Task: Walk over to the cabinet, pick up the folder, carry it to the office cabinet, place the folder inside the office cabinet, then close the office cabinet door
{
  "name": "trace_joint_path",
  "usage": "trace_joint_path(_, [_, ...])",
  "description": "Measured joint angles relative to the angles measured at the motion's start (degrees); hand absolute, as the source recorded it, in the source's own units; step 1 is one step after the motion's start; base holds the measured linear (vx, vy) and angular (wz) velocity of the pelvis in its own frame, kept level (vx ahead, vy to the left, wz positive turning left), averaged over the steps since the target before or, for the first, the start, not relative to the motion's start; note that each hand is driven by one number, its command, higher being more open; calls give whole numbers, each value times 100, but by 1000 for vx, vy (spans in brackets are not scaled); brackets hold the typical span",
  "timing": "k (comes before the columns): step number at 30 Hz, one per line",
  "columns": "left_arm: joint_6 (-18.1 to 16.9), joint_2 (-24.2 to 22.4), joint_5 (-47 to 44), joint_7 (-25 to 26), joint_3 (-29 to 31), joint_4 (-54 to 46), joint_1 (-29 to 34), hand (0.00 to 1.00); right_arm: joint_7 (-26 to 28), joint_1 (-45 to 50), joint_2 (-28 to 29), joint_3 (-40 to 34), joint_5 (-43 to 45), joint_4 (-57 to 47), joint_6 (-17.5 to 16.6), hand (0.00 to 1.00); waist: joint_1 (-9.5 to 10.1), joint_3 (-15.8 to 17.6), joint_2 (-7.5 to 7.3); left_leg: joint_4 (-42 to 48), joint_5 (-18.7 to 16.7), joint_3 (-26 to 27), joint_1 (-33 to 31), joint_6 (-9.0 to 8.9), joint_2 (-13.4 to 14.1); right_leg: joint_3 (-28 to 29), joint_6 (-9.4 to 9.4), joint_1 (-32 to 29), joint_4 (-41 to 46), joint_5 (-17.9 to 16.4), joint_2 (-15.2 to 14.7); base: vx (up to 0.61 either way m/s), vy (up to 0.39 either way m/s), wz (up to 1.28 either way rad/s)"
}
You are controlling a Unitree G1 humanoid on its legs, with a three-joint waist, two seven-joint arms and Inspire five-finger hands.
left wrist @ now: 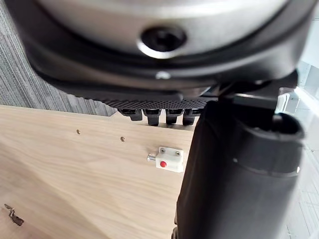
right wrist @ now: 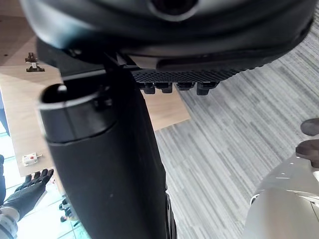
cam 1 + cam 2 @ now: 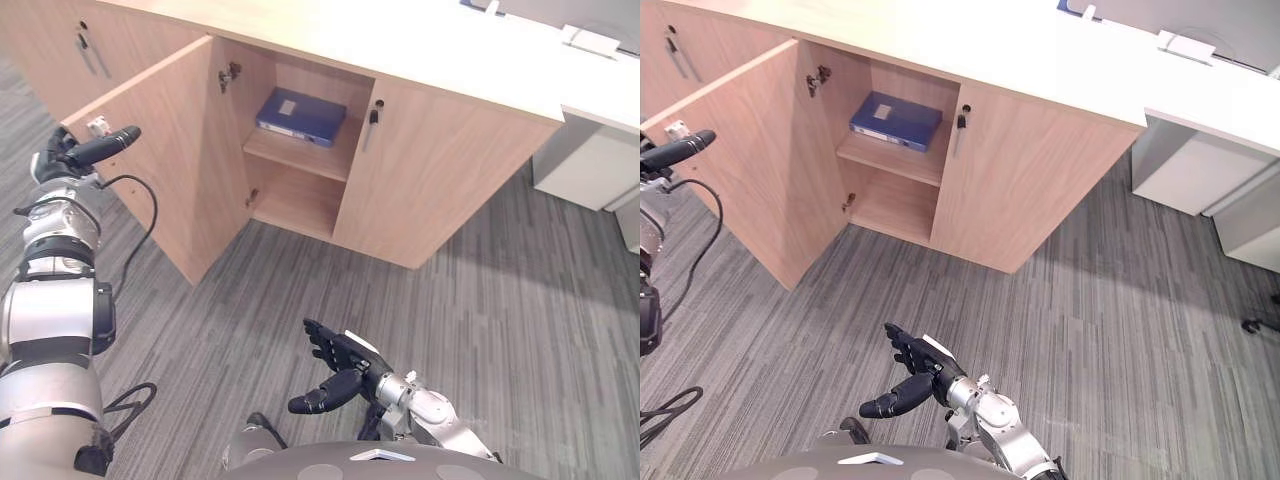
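The blue folder lies flat on the upper shelf inside the wooden office cabinet. The cabinet's left door stands wide open toward me; its right door is closed. My left hand is raised at the outer edge of the open door, fingers straight and holding nothing. The left wrist view looks onto the door's inner face and its white catch. My right hand hovers low over the carpet in front of me, fingers relaxed and empty.
Another closed cabinet door with a dark handle is at the far left. A white desk unit stands to the right of the cabinet. A white object rests on the countertop. Grey striped carpet covers the floor.
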Motion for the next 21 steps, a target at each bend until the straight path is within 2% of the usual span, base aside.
trace_joint_path(2, [-9,37,-1,72,0,2,-139,100,12,82,-3,-15,1,-64,0,100,17,3,-32,170,-70,1,-179,27,73,71,-32,-102,-51,69,38,-49,0,-13])
trace_joint_path(3, [-23,103,-2,72,-2,2,-169,100,20,94,10,-14,12,-70,1,100,16,18,-29,238,-88,1,-268,35,123,87,18,-156,-112,155,66,-50,-6,-9])
trace_joint_path(5, [-29,116,-19,72,-11,-2,-275,100,20,110,41,-19,65,-85,4,100,15,53,-102,323,-109,-6,-345,53,159,99,18,-204,-96,155,64,-40,-22,-4])
trace_joint_path(7, [-121,109,-137,73,-68,-13,-286,100,18,107,101,-30,111,-91,5,100,-1,131,-108,366,-139,-19,-361,56,176,95,18,-206,-87,155,55,-32,-32,0])
trace_joint_path(12, [-217,-31,-562,89,-641,-367,-285,100,20,-3,83,-26,210,-110,11,100,21,160,-82,533,-201,-251,-650,109,155,17,17,-259,-43,153,-9,-15,13,21])
trace_joint_path(15, [-54,-67,-1117,77,-1341,-881,-219,100,44,-101,-47,-26,210,-142,28,100,80,202,-20,605,-240,-423,-750,190,70,-148,13,-253,146,146,-147,-4,68,33])
trace_joint_path(16, [65,-36,-1283,37,-1750,-1186,-158,100,52,-95,-150,-28,210,-191,33,100,148,209,-8,617,-274,-476,-753,226,11,-192,13,-201,155,146,-207,15,76,28])
trace_joint_path(18, [192,265,-1545,-224,-2627,-2072,182,100,95,-95,-360,-5,209,-282,38,100,211,226,20,618,-335,-590,-760,299,-140,-249,13,-108,201,145,-323,35,91,41])
trace_joint_path(21, [441,525,-1746,-595,-3303,-2857,231,100,142,-107,-502,51,208,-298,38,100,318,248,57,613,-374,-701,-767,360,-275,-260,15,-44,221,147,-423,22,69,33])
